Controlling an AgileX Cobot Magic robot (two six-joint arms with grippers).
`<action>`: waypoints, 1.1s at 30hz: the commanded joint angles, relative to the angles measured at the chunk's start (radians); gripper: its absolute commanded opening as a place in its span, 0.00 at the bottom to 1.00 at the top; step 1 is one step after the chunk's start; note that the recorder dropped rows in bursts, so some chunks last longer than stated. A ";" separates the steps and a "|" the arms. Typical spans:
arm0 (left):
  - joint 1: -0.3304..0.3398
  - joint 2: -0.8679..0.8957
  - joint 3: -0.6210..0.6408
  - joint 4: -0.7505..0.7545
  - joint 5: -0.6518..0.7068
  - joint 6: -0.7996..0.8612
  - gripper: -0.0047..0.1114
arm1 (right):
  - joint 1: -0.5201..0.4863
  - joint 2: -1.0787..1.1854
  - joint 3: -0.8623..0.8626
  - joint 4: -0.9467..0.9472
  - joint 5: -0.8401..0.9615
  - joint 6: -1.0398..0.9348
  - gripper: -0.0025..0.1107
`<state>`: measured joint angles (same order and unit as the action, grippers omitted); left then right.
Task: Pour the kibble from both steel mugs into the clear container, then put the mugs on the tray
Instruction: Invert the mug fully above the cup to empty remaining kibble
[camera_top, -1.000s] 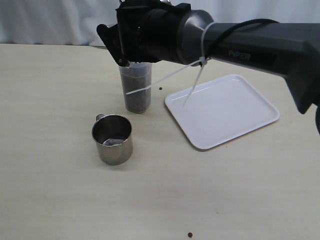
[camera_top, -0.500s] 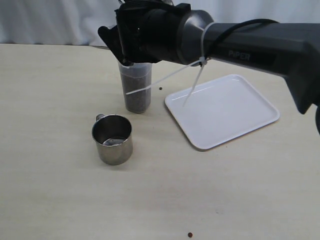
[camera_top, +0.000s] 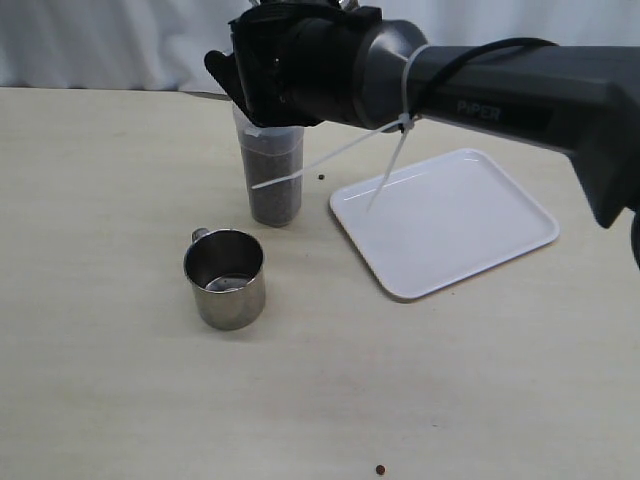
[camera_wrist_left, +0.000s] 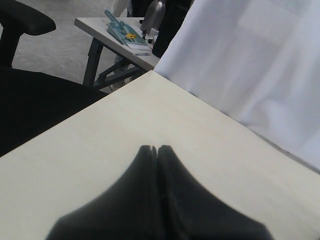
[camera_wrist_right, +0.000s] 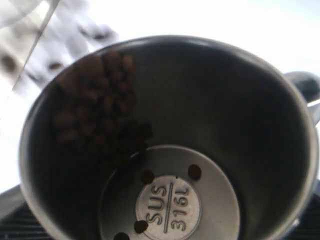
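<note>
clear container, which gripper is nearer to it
Right. The right gripper holds a steel mug tipped just above the clear container; the left gripper sits shut over the table near a corner, container nowhere in its view.

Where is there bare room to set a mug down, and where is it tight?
The tray is bare throughout. The table is open left and in front of the standing mug, bar a stray pellet. Tight: around the clear container, under the right arm.

Rim of clear container behind right arm
</note>
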<state>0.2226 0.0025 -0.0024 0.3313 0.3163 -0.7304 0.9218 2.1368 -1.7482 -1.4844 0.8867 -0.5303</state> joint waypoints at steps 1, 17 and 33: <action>-0.003 -0.003 0.002 0.001 -0.007 -0.003 0.04 | 0.000 -0.003 -0.008 -0.024 0.011 -0.006 0.07; -0.003 -0.003 0.002 0.001 -0.007 -0.003 0.04 | 0.000 0.000 -0.008 -0.075 0.011 -0.024 0.07; -0.003 -0.003 0.002 0.001 -0.007 -0.003 0.04 | 0.000 0.000 -0.008 -0.189 0.052 -0.033 0.07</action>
<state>0.2226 0.0025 -0.0024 0.3313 0.3163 -0.7304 0.9218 2.1368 -1.7482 -1.6401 0.9241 -0.5514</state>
